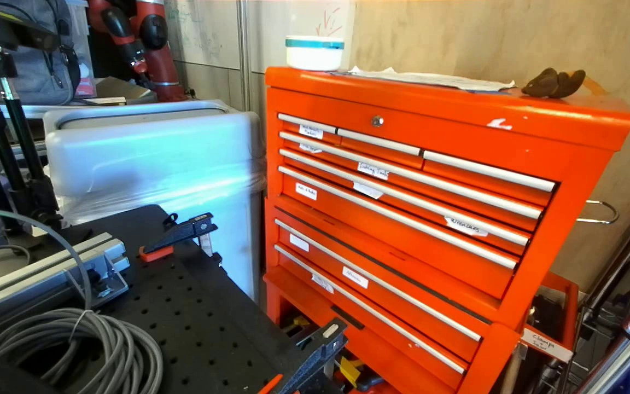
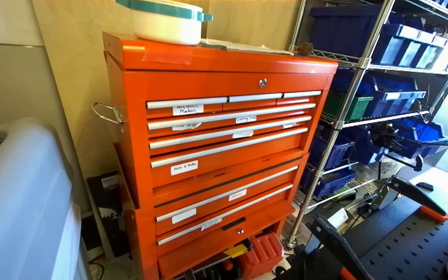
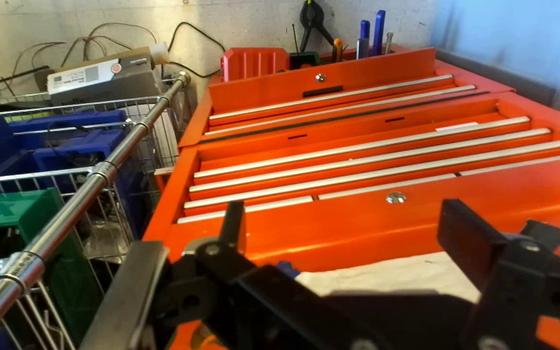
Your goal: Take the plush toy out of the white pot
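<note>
Pot (image 1: 315, 54) stands on the orange surface (image 1: 594, 102), its inside hidden. Brown lump (image 1: 553, 83), possibly your toy, lies well apart from it. Your jaws are spread, gripping nothing. Judgement: if that is the toy, removal looks done, so retreat; otherwise, reach over the pot.

White pot (image 2: 165, 26), teal-banded, upright on orange chest (image 2: 208, 82).

Black jaws show angular links (image 3: 280, 301), round grey screw heads (image 3: 493, 343) and flat, slab-like fingers (image 3: 469, 243).
</note>
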`<state>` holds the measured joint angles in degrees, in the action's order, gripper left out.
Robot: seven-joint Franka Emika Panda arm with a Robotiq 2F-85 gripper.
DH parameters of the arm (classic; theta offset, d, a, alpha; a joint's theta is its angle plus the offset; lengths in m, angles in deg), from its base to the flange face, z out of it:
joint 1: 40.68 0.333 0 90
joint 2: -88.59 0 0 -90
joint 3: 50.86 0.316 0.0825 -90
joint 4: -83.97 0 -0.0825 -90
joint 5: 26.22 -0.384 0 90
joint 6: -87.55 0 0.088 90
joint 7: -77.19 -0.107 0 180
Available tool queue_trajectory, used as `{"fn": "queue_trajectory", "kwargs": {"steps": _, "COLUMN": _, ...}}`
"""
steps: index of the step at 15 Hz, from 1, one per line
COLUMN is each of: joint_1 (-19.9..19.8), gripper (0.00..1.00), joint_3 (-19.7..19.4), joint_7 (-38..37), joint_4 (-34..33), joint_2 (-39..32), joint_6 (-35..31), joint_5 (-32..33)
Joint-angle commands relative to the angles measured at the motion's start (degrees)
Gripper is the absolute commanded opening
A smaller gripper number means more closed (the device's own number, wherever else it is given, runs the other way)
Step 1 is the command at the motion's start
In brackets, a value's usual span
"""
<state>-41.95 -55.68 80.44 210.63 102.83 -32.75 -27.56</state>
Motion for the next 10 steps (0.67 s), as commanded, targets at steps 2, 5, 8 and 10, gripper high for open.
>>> {"fn": "queue_trajectory", "kwargs": {"steps": 2, "joint_1": 2.69, "gripper": 1.00, "joint_3": 5.09, "joint_7": -6.22, "joint_4": -8.16, "joint_2": -4.14, "joint_6": 0.32, "joint_5": -1.95}}
{"fn": "queue_trajectory", "kwargs": {"steps": 5, "joint_1": 4.25, "gripper": 1.00, "joint_3": 7.65, "joint_7": -10.41, "joint_4": -13.90, "joint_2": -6.98, "joint_6": -1.63, "joint_5": -2.89}}
{"fn": "queue_trajectory", "kwargs": {"steps": 8, "joint_1": 5.61, "gripper": 1.00, "joint_3": 9.94, "joint_7": -14.86, "joint_4": -19.43, "joint_2": -11.21, "joint_6": -3.86, "joint_5": -3.01}}
{"fn": "queue_trajectory", "kwargs": {"steps": 10, "joint_1": 6.60, "gripper": 1.00, "joint_3": 11.15, "joint_7": -16.64, "joint_4": -21.99, "joint_2": -14.26, "joint_6": -6.71, "joint_5": -3.16}}
